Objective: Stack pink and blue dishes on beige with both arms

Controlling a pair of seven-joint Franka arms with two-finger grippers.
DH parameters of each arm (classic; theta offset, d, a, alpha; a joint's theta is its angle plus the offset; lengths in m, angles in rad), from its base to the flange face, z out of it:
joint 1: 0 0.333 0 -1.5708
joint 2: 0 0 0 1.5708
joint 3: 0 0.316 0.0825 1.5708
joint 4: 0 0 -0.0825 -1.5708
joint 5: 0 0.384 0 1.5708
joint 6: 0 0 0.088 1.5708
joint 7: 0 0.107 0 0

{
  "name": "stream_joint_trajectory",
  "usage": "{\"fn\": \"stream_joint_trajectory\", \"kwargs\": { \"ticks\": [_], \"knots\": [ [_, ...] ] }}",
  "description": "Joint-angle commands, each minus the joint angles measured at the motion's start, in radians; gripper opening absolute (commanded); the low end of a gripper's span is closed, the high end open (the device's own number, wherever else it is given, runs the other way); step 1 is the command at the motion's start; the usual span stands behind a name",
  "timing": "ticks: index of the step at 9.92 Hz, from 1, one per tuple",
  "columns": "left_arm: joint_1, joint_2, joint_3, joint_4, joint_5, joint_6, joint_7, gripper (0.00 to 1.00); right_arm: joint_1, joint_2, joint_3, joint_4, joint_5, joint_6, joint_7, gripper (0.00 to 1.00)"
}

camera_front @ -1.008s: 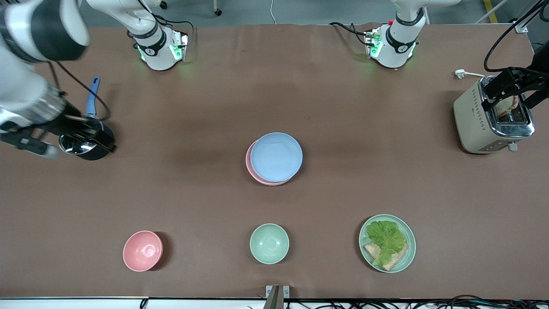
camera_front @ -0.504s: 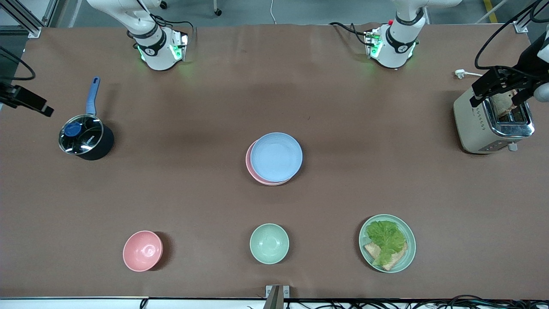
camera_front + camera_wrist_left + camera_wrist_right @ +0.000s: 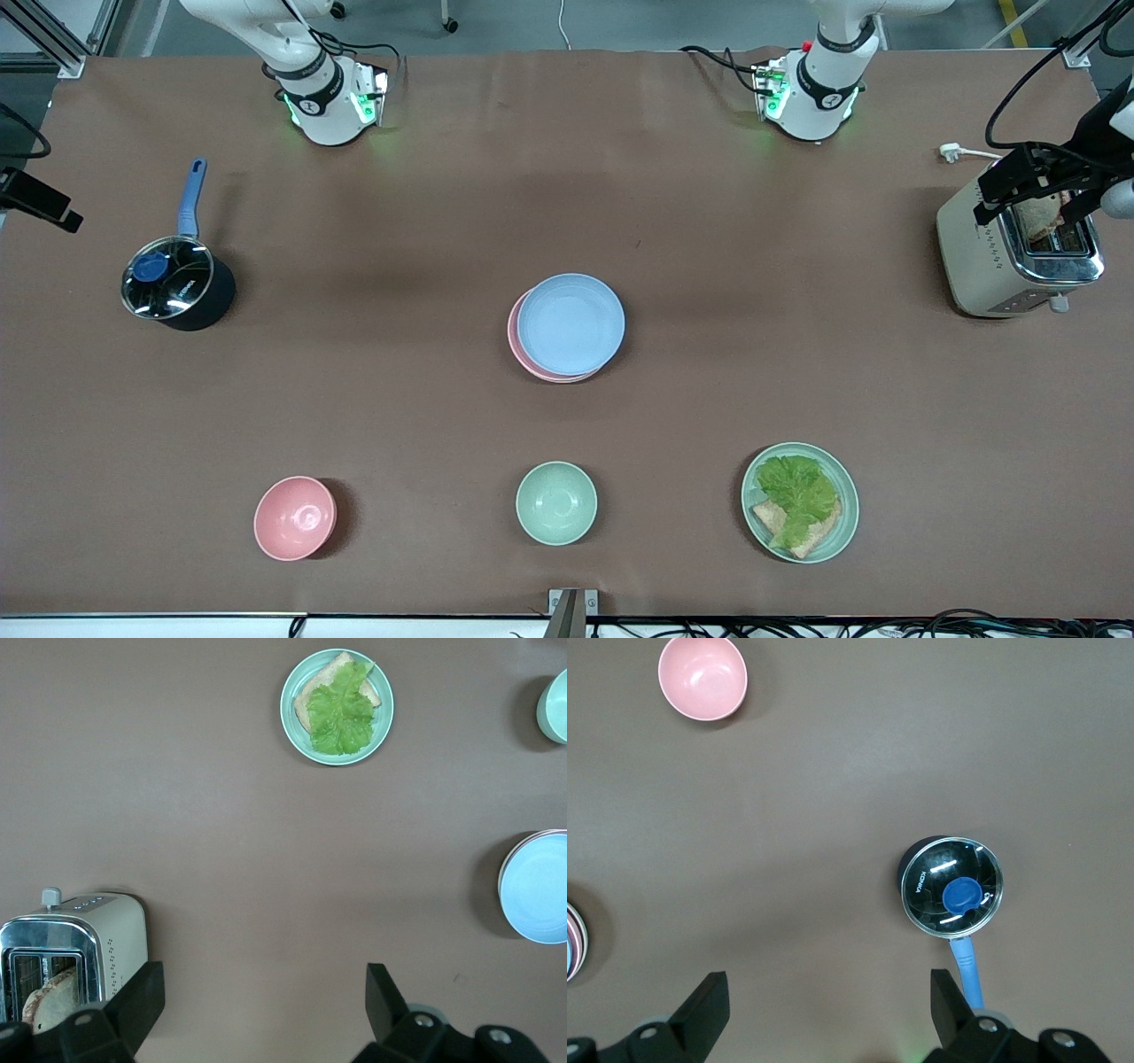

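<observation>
**Q:** Brown covering ran across the whole table (image 3: 709,221). What lay at its centre?

**A:** The blue plate (image 3: 571,323) sat on the pink plate (image 3: 516,341), slightly offset, so a pink crescent showed toward the right arm's end. Any beige plate under them could not be made out.

**Q:** And the arms?

**A:** The left gripper (image 3: 261,997) hung wide and empty over the toaster (image 3: 1019,252). The right gripper (image 3: 828,1001) hung equally wide and empty, high over the table's edge at the right arm's end, near the lidded saucepan (image 3: 177,283).

**Q:** What did one camera catch that another missed?

**A:** Only the front view took in everything at once. The left wrist view missed the saucepan and the pink bowl (image 3: 295,518); the right wrist view missed the toaster, the green bowl (image 3: 556,502) and the lettuce plate (image 3: 846,523).

**Q:** The count?

**A:** Two stacked plates, two bowls, one plate of lettuce on bread, one saucepan, one toaster holding a slice (image 3: 49,1005).
</observation>
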Motion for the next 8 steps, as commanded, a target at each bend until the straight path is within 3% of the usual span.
{"fn": "stream_joint_trajectory", "kwargs": {
  "ticks": [1,8],
  "knots": [
    [-0.002,0.019,0.005,-0.001,0.001,-0.016,-0.008,1.0,-0.012,-0.001,0.01,0.008,0.004,-0.003,-0.009,1.0],
    [0.0,0.019,0.003,-0.002,0.004,-0.02,-0.036,1.0,-0.043,-0.001,0.029,0.008,0.013,-0.001,-0.01,1.0]
  ]
}}
